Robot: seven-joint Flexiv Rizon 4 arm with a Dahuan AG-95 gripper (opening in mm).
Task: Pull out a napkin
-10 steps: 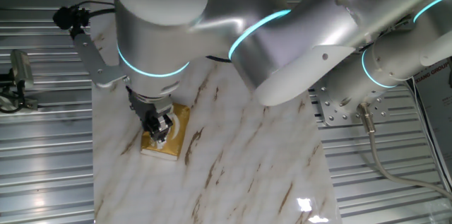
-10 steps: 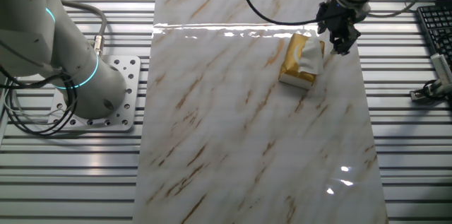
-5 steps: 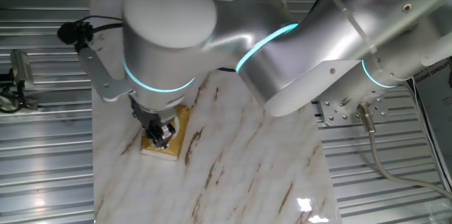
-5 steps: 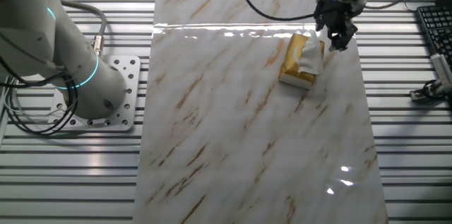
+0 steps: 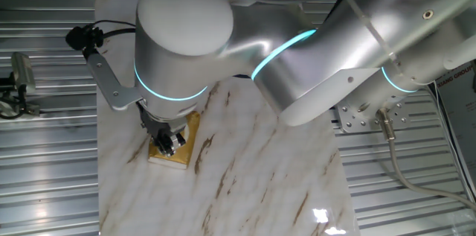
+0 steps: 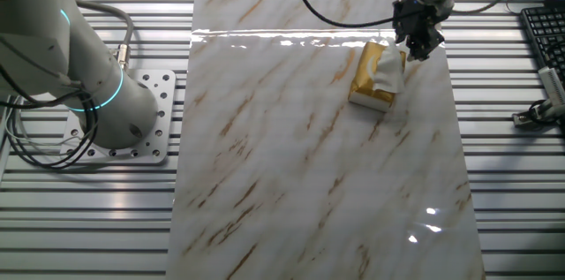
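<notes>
One end effector (image 6: pixel 418 43) above far end of pack (image 6: pixel 368 79), fingers apart, holding nothing. Napkin (image 6: pixel 388 70) sticks up from pack's right side, just below end effector; contact unclear. Pack flat on marble desk (image 6: pixel 300 165), far right area.

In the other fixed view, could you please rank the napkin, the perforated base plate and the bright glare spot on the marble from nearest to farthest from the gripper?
1. Napkin, just below the gripper.
2. Glare spot, toward the near edge of the marble.
3. Base plate, far left, off the marble.
</notes>
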